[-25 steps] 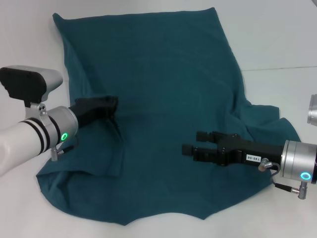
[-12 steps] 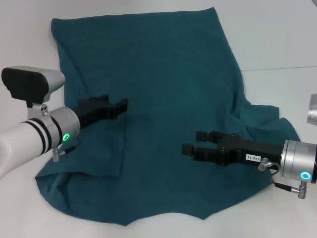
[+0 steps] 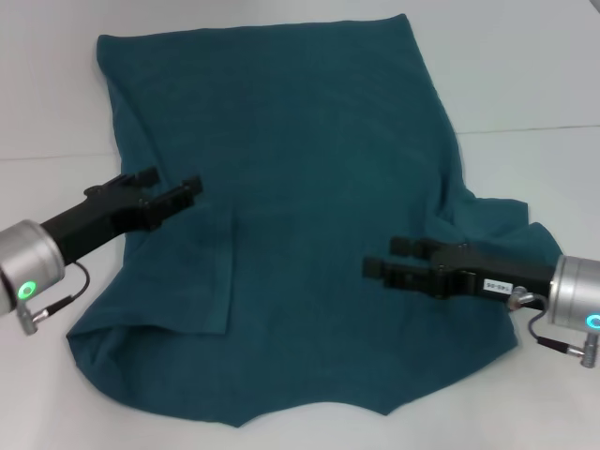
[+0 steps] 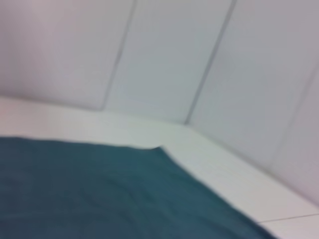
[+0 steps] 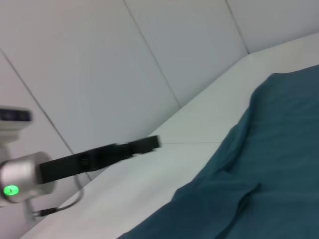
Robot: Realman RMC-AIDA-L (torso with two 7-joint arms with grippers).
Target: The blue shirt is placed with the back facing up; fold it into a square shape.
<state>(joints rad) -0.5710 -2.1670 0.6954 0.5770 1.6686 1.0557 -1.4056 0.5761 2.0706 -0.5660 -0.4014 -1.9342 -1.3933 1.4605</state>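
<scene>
Head view showed the blue shirt (image 3: 300, 216) spread across the white surface (image 3: 525, 66), filling most of the frame from the upper left down to the lower centre. Plain side up; no lettering visible. One fold looked begun: at lower left a flap lay turned inward over the body, its straight edge running down the frame. On the right the cloth was bunched and rumpled at the frame's right edge, not yet folded. Outline was irregular, nowhere near square. Judged early: one side partly in, the other side and the lengthwise folds left to do.

Left hand (image 3: 169, 187) sat at centre left, over the shirt's left edge, fingers parted, gripping nothing. Right hand (image 3: 394, 261) sat at centre right above the shirt's middle, fingers parted, likewise empty; whether either touched the cloth could not be told.

Right wrist view caught the left hand farther off as a dark bar; left wrist view showed only cloth and wall.

Count: one shirt, two hands, one surface.
</scene>
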